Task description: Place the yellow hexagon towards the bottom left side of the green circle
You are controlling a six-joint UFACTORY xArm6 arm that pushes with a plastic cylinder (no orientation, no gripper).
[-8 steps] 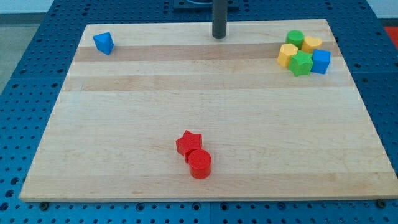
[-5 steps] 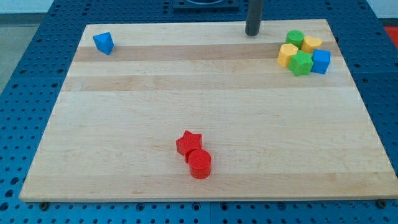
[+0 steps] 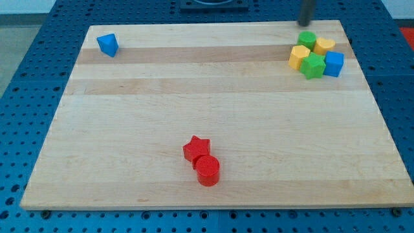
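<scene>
The yellow hexagon (image 3: 299, 57) sits in a cluster at the board's top right, just below and left of the green circle (image 3: 306, 40). A green star (image 3: 314, 65), a blue cube (image 3: 334, 63) and a second yellow block (image 3: 324, 45) pack around them. My tip (image 3: 305, 24) is at the board's top edge, just above the green circle and apart from it.
A blue triangular block (image 3: 108, 44) lies at the top left. A red star (image 3: 196, 149) and a red cylinder (image 3: 208, 171) touch each other near the bottom centre. The wooden board (image 3: 207, 103) rests on a blue pegboard.
My tip has moved right along the board's top edge, from above the centre to above the green circle. No block has moved.
</scene>
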